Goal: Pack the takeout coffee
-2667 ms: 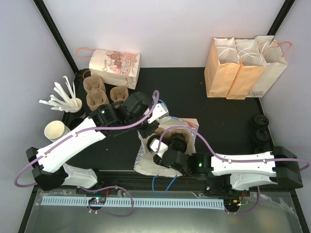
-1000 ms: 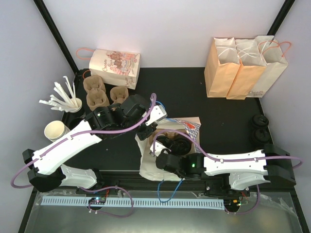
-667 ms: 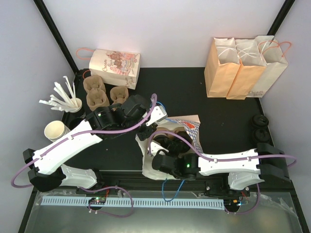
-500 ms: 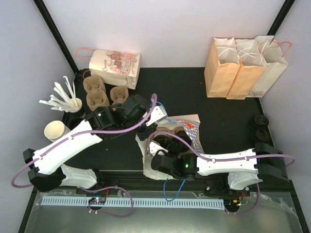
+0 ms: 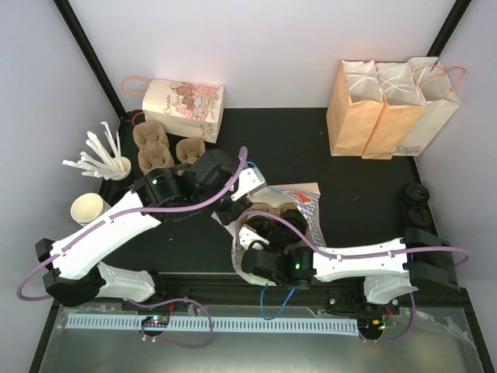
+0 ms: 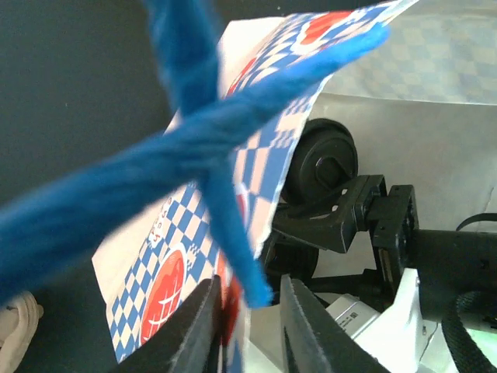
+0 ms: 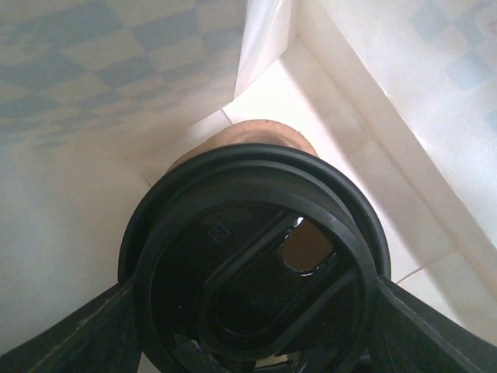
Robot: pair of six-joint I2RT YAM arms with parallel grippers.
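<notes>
A white bag with blue checks and red marks [image 5: 307,203] sits open on the black worktop [image 5: 349,194], near the front edge in the middle. Everything here is told from that bag.

The left claw [image 6: 245,330] is at the bag's left rim. Its two black fingers [image 6: 194,334] are pinched nearly together on the edge of the paper, right by the bag's blue rope handle [image 6: 206,155]. It holds the rim of the bag.

The right claw [image 5: 260,237] reaches down into the bag from the front. It has a coffee cup with a round black lid [image 7: 252,268] between its fingers, one dark finger [image 7: 78,334] on each side of the lid. The cup is inside the bag, low down near the pale bottom. From the left wrist camera, another black lid [image 6: 322,163] shows inside the bag too.

Behind the bag and to the left are brown cup trays [image 5: 159,151] and a printed bag lying flat [image 5: 182,97]. Farther left stand a cup of white sticks [image 5: 105,159] and a stack of plain white cups [image 5: 89,208]. Far behind the bag on the right stand three tan paper bags [image 5: 388,101]. More black lids [image 5: 415,206] sit at the right edge of the worktop.
</notes>
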